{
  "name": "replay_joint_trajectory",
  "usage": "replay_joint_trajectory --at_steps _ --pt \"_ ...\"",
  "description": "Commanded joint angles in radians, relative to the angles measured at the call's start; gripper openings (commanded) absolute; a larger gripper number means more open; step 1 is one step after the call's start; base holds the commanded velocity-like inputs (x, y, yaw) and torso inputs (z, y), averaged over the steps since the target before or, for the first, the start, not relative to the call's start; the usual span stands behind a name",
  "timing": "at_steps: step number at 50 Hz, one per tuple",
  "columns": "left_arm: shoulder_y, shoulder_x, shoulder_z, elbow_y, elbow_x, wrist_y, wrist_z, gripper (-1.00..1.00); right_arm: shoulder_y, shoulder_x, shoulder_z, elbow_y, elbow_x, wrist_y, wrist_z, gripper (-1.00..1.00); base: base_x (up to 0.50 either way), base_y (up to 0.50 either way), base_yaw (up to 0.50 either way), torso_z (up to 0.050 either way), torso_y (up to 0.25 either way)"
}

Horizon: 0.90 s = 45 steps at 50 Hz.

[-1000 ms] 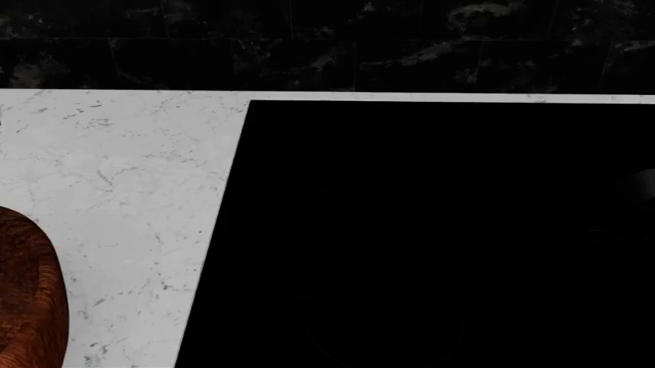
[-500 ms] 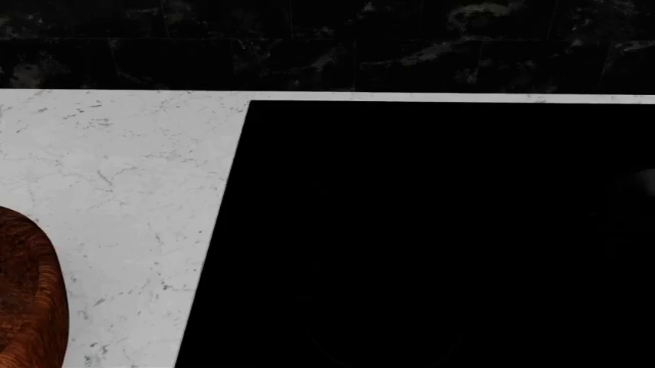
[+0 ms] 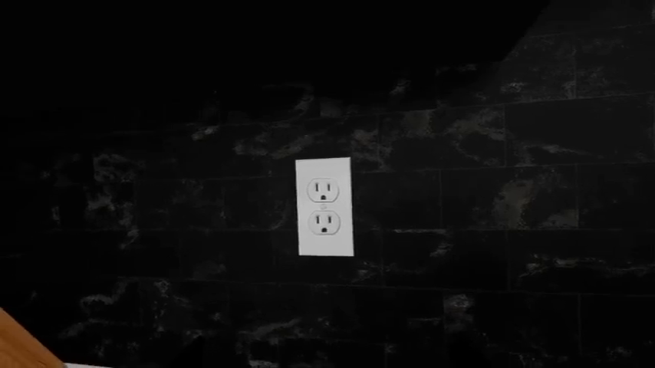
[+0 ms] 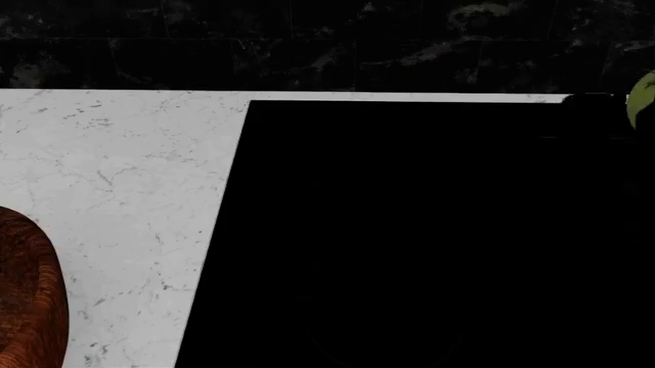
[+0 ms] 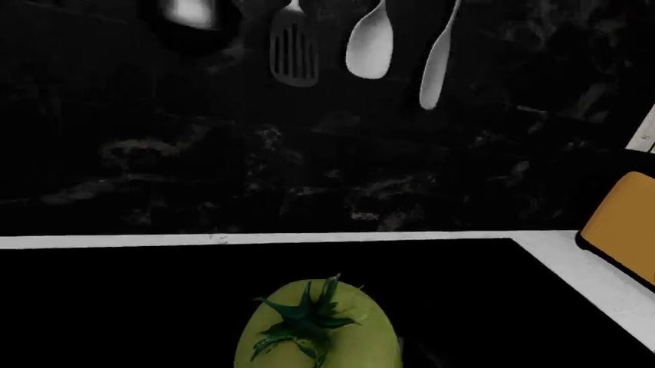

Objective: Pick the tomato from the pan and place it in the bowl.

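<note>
- Tomato (image 5: 315,326): yellow-green, dark green stem on top, close below the right wrist camera, over the black cooktop (image 5: 153,299). In the head view a sliver of the tomato (image 4: 645,100) shows at the far right edge, level with the cooktop's back edge.
- Pan: not made out against the black surface in any view.
- Right gripper: fingers not visible in either view; cannot tell whether the jaws clasp the tomato or stand apart. A dark shape just beside the tomato in the head view may be part of the arm; uncertain.
- Left gripper: not seen; its wrist camera faces the wall, level, toward a white outlet (image 3: 324,206).
- Bowl (image 4: 31,295): reddish-brown wood, cut by the frame edge, on the white marble counter (image 4: 113,169), well apart from the tomato, across the whole cooktop (image 4: 430,245).
- Behind the tomato: dark marbled tile wall (image 5: 409,161); slotted spatula (image 5: 294,50) and two pale spoons (image 5: 370,42) hang there.
- Orange object (image 5: 622,222) on the counter strip beside the cooktop.
</note>
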Motion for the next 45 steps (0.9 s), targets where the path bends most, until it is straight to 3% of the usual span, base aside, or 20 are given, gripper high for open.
replay_joint_trajectory --at_steps 1,25,45 --pt "0.01 0.015 -0.024 -0.06 0.024 0.039 0.025 1.0 0.085 -0.077 0.009 -0.031 0.045 0.0 -0.01 -1.0 0.0 0.0 0.0 0.0 0.0" --pt "0.016 0.002 -0.043 -0.017 0.018 -0.002 0.022 1.0 0.132 -0.216 -0.01 -0.118 0.194 0.031 0.013 -1.0 0.0 0.0 0.0 0.0 0.0" --pt "0.006 -0.016 -0.038 0.025 0.022 -0.053 0.012 1.0 0.122 -0.297 -0.084 -0.103 0.208 -0.048 -0.049 -1.0 0.0 0.0 0.0 0.0 0.0"
